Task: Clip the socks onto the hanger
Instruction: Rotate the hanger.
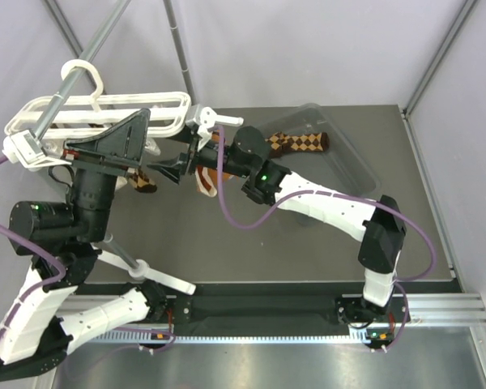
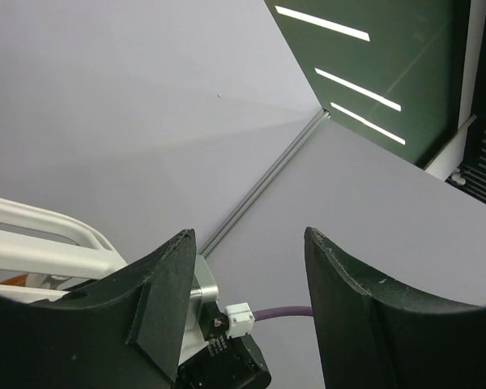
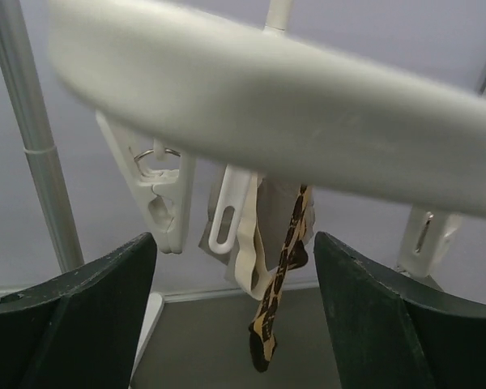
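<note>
Left fingers (image 2: pixel 364 324), right fingers (image 3: pixel 73 324) both spread, empty; brown-tan argyle sock (image 3: pixel 280 296) dangles under white hanger (image 3: pixel 267 105).

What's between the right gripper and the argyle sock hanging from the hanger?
Right wrist view: nothing solid between the right gripper and the sock; a white clip dangles just left of it, and the hanger crosses above.

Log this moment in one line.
left gripper: open, empty | right gripper: open, at hanger | one sock: hanging from hanger | other sock: in bin
</note>
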